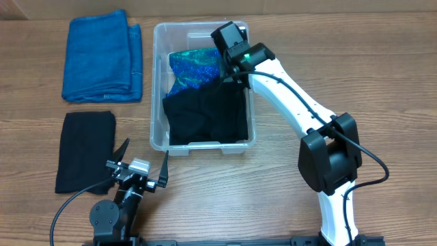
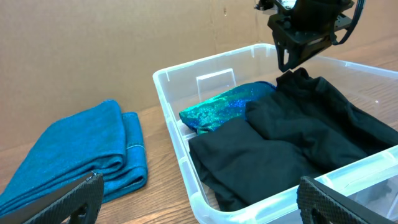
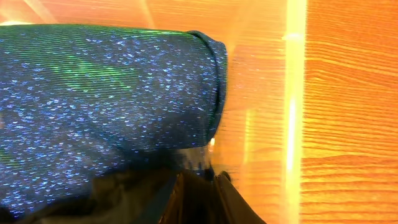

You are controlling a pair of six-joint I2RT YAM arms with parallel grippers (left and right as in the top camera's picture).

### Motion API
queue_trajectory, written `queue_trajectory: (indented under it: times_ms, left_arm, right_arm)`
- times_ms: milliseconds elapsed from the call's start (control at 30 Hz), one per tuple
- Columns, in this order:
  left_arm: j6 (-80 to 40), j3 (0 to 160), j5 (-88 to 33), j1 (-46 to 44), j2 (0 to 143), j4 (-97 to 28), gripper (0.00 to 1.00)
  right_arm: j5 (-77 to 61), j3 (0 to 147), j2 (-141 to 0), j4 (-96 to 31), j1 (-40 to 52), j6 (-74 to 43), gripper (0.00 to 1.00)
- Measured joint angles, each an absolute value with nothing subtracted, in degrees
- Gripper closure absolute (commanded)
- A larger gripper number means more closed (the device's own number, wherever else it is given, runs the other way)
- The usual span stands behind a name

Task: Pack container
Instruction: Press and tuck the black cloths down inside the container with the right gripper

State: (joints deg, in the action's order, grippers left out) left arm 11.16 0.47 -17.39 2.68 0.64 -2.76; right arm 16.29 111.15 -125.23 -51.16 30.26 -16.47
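Overhead: clear rectangular plastic container [image 1: 156, 89] sits on the wooden table [image 1: 273, 198], my right gripper [image 2: 291, 65] low on the folded black cloth [image 1: 205, 113] beside the shiny teal cloth [image 1: 194, 68] to seat it inside, jaws near together, grip unclear; my left gripper [image 1: 145, 152] idles wide apart.

A wood-grain table [image 1: 382, 82] carries three things directly. A clear plastic container [image 1: 156, 82] sits just off centre toward 12 o'clock. A folded blue towel [image 1: 101, 58] lies at 10 o'clock, near the container's side. A folded black cloth [image 1: 85, 150] lies flat at 8 o'clock.
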Motion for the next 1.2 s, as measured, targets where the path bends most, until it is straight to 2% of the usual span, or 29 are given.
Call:
queue_trajectory:
  times_ms: [467,600,700,900,1033,1200]
  left_arm:
    - [11.2,0.5,-17.4,2.7,0.6,-2.8,0.0]
    - [11.2,0.5,-17.4,2.7,0.6,-2.8,0.0]
    - [11.2,0.5,-17.4,2.7,0.6,-2.8,0.0]
    - [11.2,0.5,-17.4,2.7,0.6,-2.8,0.0]
    - [11.2,0.5,-17.4,2.7,0.6,-2.8,0.0]
    - [11.2,0.5,-17.4,2.7,0.6,-2.8,0.0]
  right_arm:
    - [10.7,110.4,-127.9,-54.6,31.6,-18.4,0.81]
    - [11.1,108.5,-127.9,-54.5,31.9,-19.7,0.84]
    - [11.4,108.5,-127.9,-55.1,32.2,-19.9,0.83]
    - [11.4,115.5,-127.4,-64.1,34.6,-20.8,0.78]
    - [10.2,118.8,-124.3,-68.6,37.4,-20.8,0.78]
    - [6.6,118.7,-124.1,-64.0,39.9,-21.0,0.78]
